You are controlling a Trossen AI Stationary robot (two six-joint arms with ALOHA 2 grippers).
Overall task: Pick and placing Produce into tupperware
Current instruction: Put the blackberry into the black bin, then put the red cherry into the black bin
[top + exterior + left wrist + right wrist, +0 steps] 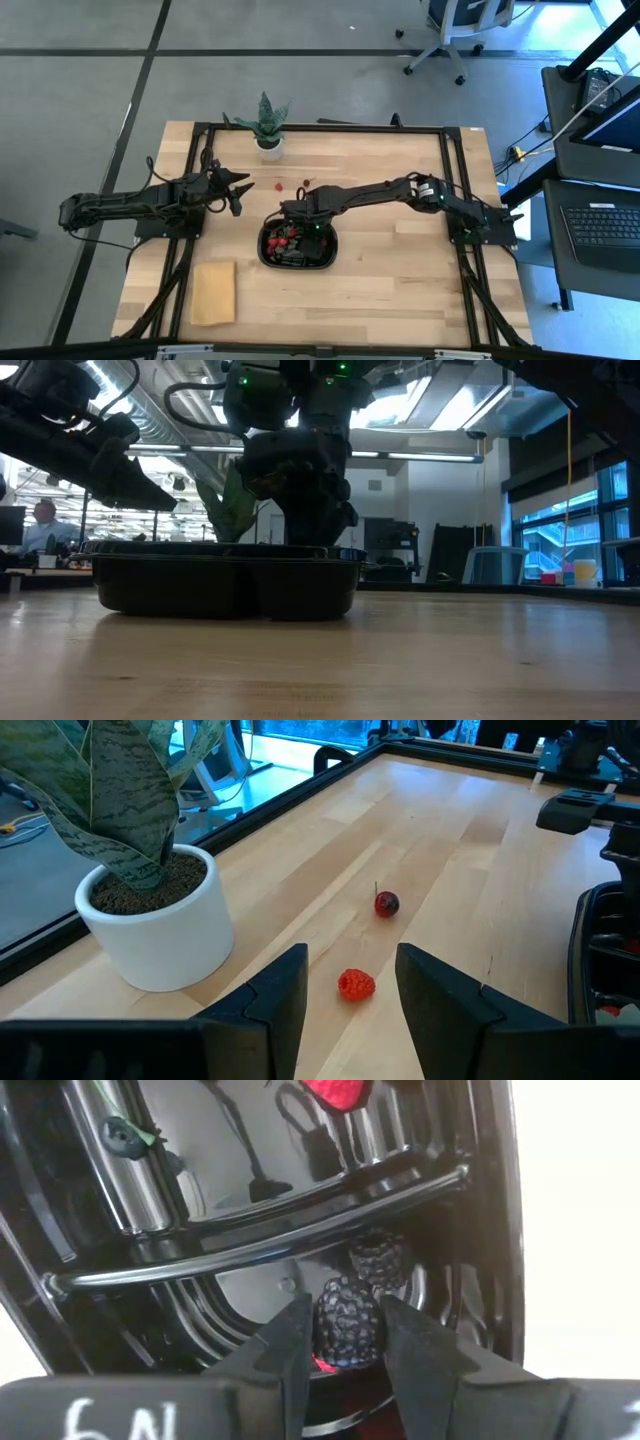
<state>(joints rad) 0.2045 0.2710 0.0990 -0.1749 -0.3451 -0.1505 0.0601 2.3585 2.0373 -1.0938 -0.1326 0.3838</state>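
Right gripper (340, 1342) inside the tray (265, 252), jaws narrowly parted, flanking a blackberry (348, 1320); grip or release, cannot tell. A 2nd blackberry (380, 1258) just beyond, by the divider.

Berries look light, soft, easily crushed: take across the widest part, gently. Round ones may roll.

Left gripper (350, 1005) hovers over the bench (440, 850), jaws partly open, empty. Raspberry (356, 984) loose between them; cherry (387, 903) farther on. Plant pot (160, 920) beside.
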